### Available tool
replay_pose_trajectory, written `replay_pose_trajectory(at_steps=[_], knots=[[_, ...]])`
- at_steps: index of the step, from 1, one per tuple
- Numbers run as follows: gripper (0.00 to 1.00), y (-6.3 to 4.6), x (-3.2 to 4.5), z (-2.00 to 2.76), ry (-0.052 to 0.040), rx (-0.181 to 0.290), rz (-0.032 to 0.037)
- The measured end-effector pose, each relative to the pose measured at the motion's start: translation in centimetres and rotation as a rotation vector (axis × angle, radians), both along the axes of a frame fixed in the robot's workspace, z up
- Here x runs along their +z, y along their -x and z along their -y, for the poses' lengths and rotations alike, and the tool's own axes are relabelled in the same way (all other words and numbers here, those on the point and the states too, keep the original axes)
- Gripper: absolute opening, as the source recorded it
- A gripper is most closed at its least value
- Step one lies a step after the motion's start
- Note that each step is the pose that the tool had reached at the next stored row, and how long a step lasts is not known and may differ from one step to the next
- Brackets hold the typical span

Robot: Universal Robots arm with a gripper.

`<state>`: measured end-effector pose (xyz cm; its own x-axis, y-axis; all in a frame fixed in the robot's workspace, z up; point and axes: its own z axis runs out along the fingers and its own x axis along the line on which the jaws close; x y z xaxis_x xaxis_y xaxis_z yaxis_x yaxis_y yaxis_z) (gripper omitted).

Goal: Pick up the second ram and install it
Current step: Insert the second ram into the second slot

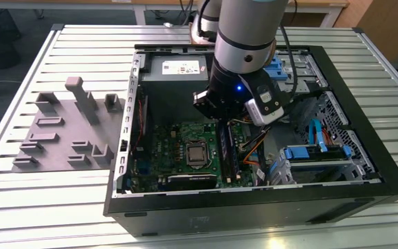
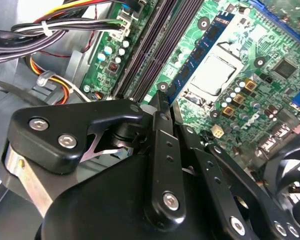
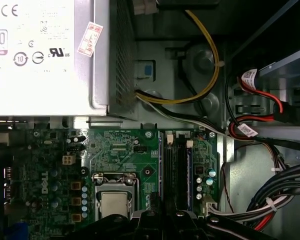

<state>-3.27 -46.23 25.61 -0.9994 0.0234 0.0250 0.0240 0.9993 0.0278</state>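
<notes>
Hovering pincer (image 2: 162, 97) directly over slots; we see it gripping ram (image 2: 200, 52), long axis parallel to slots.

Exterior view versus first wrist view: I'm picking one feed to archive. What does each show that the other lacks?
Exterior view adds the grey fixture with pegs, the slatted table, the arm and blue drive bays. First wrist view adds a looping yellow cable and white tags on red cables. Both share the power supply, the green motherboard and its processor socket.
</notes>
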Motion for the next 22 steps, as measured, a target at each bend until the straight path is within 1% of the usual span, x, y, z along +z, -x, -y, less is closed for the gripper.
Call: replay_pose_trajectory(at_steps=[8, 18, 22], knots=[[0.14, -0.1, -1.38, 0.0, 0.0001, -0.003, -0.0001], [0.14, -0.1, -1.54, 0.04, -0.0003, -0.003, 0.0001], [0.14, -0.2, -1.89, 0.31, 0.0, -0.003, 0.0]])
